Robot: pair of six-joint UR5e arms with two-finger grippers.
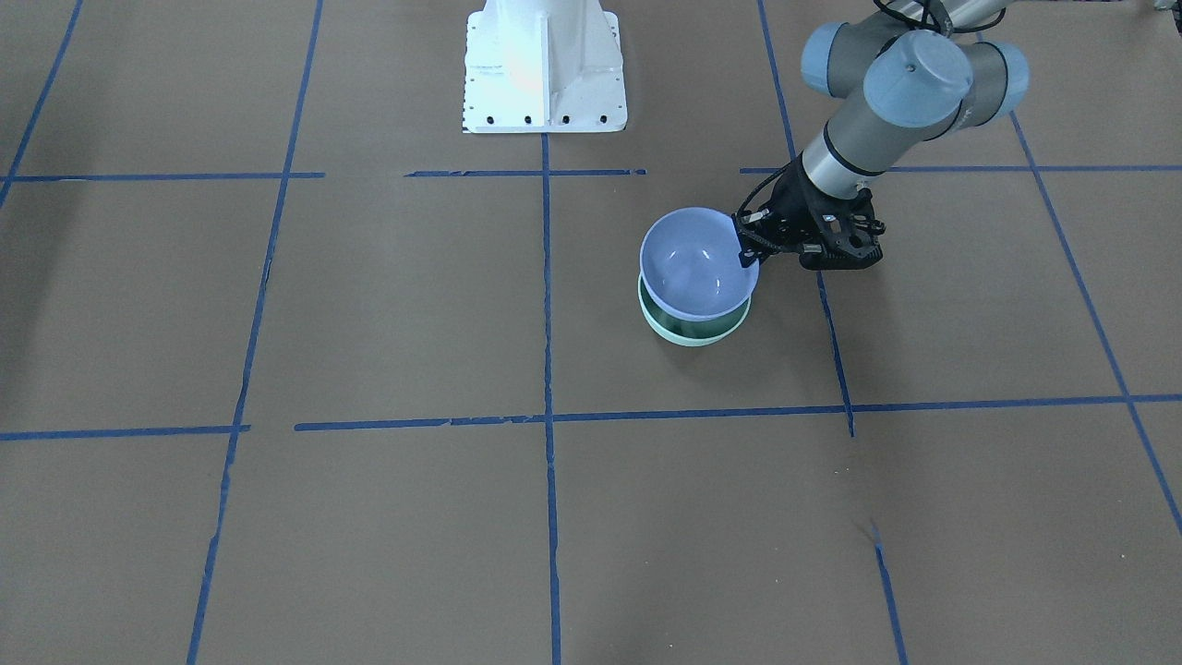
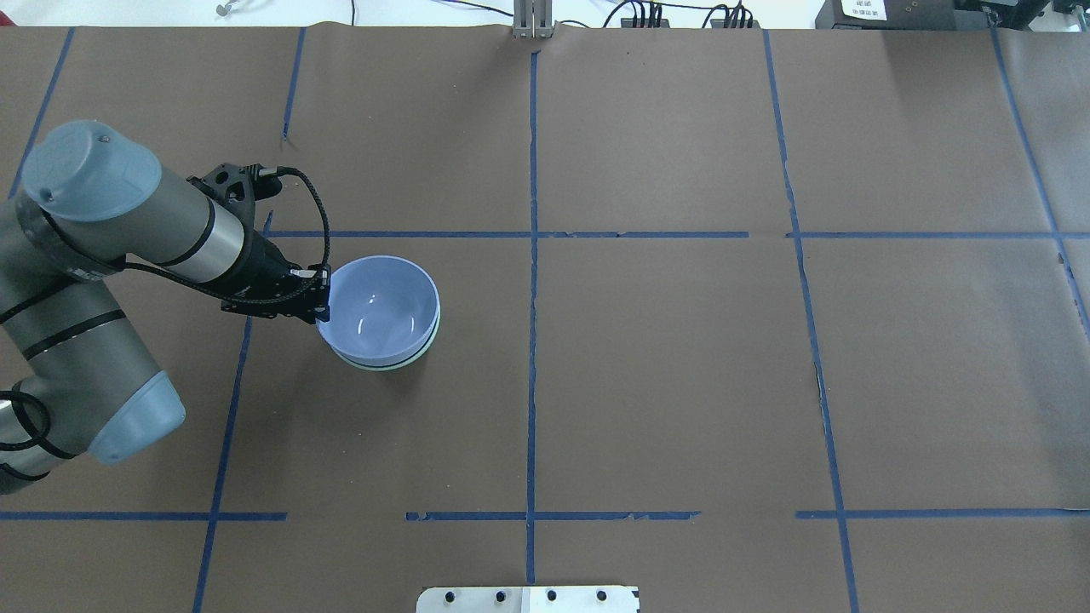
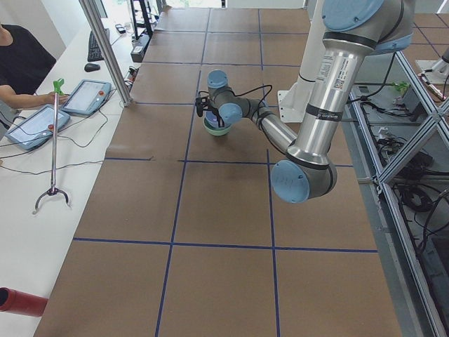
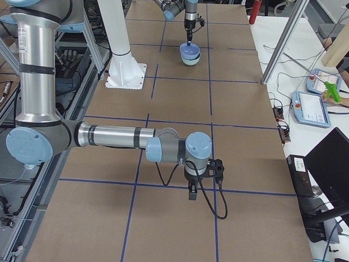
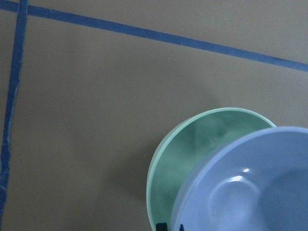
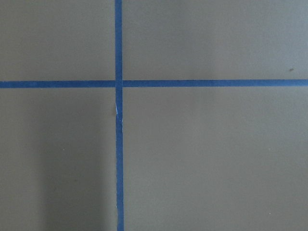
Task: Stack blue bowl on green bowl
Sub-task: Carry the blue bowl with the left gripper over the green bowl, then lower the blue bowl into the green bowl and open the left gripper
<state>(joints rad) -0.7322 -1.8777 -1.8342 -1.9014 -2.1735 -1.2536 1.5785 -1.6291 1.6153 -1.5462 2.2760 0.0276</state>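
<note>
Currently left gripper is pinching the rim of the blue bowl, jaws clamped on the thin wall. It is holding the bowl over the green bowl, slightly off-centre, and whether it is seated yet is not showing. Probably it is handling as light, stiff, glossy-slippery and chippable, so the rim pinch is looking right and a gentle let-down is needed; right gripper is hovering well apart over the table, jaws wide open.
</note>
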